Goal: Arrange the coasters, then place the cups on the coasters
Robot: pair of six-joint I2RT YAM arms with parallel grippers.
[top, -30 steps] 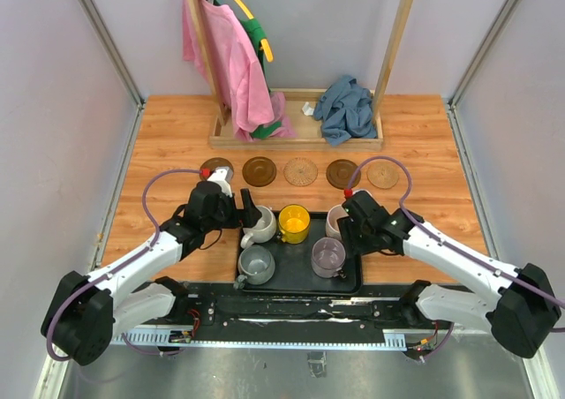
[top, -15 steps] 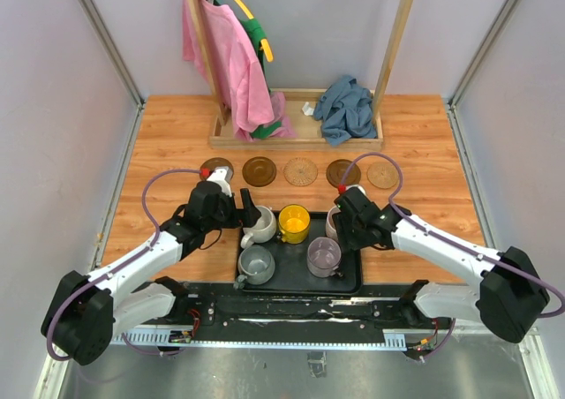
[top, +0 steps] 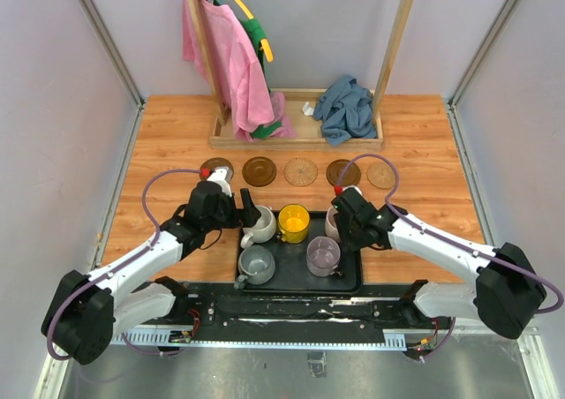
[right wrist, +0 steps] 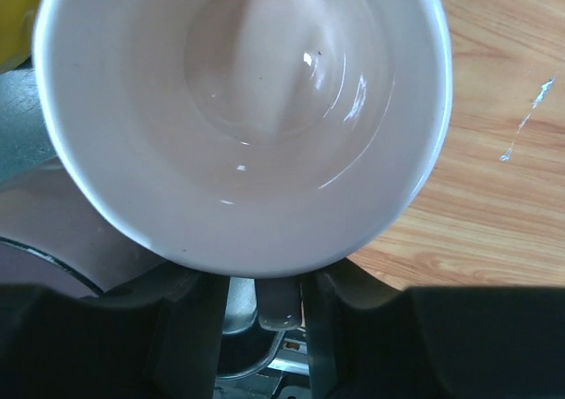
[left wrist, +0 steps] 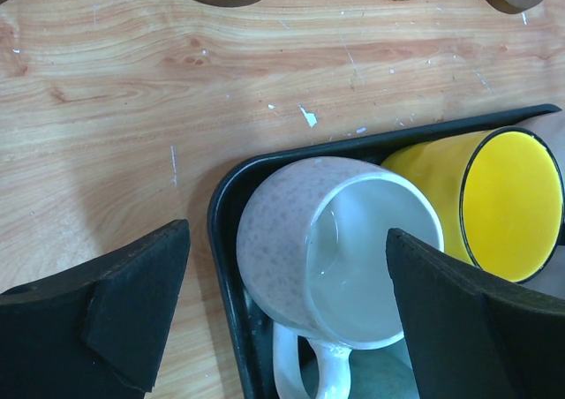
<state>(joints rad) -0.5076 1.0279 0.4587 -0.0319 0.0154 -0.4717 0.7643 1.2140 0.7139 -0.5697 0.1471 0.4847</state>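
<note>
Five coasters lie in a row on the wood, from a dark one (top: 216, 166) to a tan one (top: 381, 175). Below them a black tray (top: 351, 280) holds the cups. My left gripper (top: 252, 215) (left wrist: 291, 315) is open, its fingers near the off-white cup (top: 260, 228) (left wrist: 340, 262), not touching it. Beside it stand the yellow cup (top: 294, 223) (left wrist: 508, 200), the grey cup (top: 256, 264) and the lilac cup (top: 323, 256). My right gripper (top: 344, 217) (right wrist: 278, 300) has closed on the handle of the pale pink cup (top: 332, 226) (right wrist: 247, 108).
A wooden rack base (top: 296, 137) crosses the back of the table, with a pink garment (top: 234, 63) hanging at its left and a blue cloth (top: 346, 108) heaped at its right. Side walls stand close on both sides.
My right arm has moved left onto the pale pink cup and its jaws have narrowed round the handle. The lilac cup has shifted slightly left. The left arm has not moved.
</note>
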